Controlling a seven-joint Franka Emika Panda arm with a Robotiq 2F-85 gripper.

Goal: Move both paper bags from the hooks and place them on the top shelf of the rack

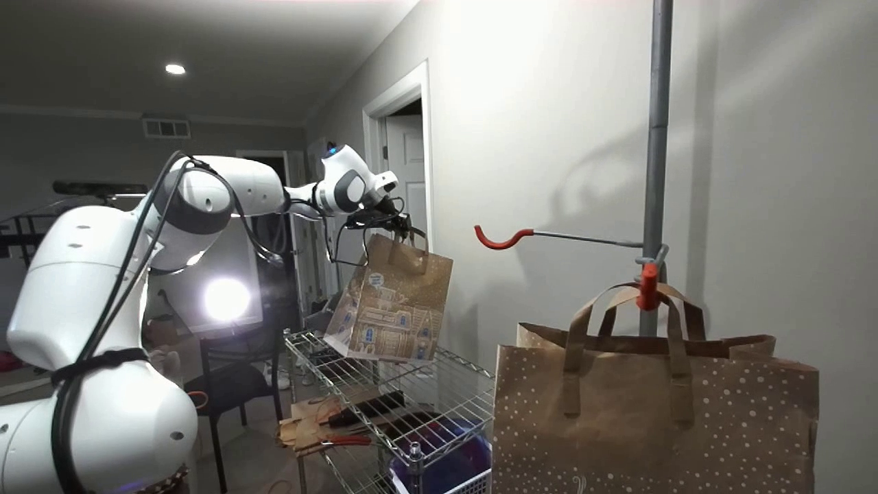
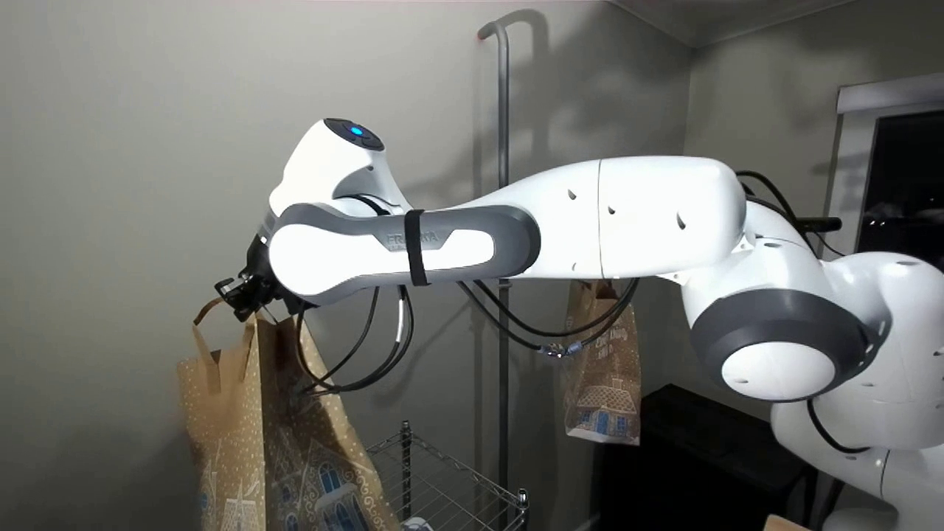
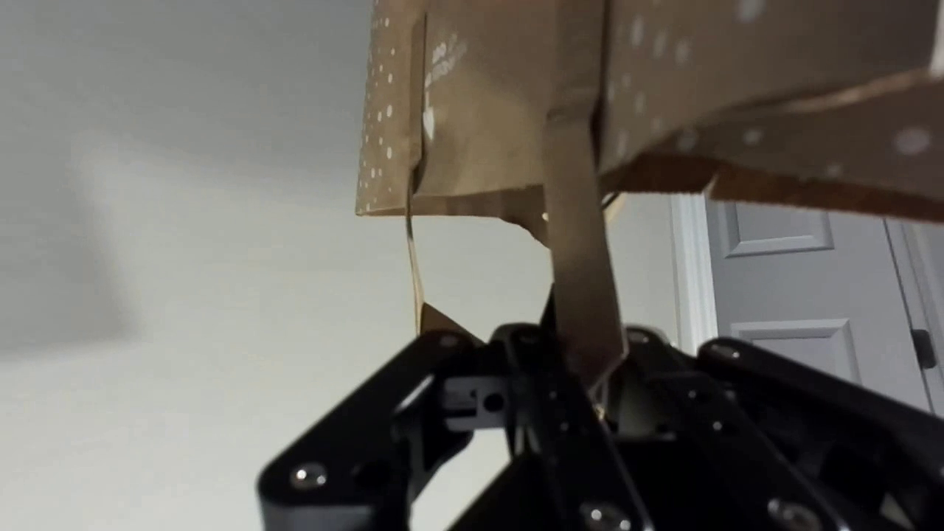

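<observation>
In an exterior view, the top shelf (image 1: 439, 396) spans the lower centre; one paper bag (image 1: 631, 446) hangs lower right; the second paper bag (image 1: 401, 305) slants mid-frame; the tool (image 1: 402, 229), nearly closed, pinches that bag's handle (image 3: 580, 251); an orange-red hook (image 1: 647, 289), right, bears the first.

Dark chair (image 1: 236, 390) and probable lamp (image 1: 227, 300)
</observation>
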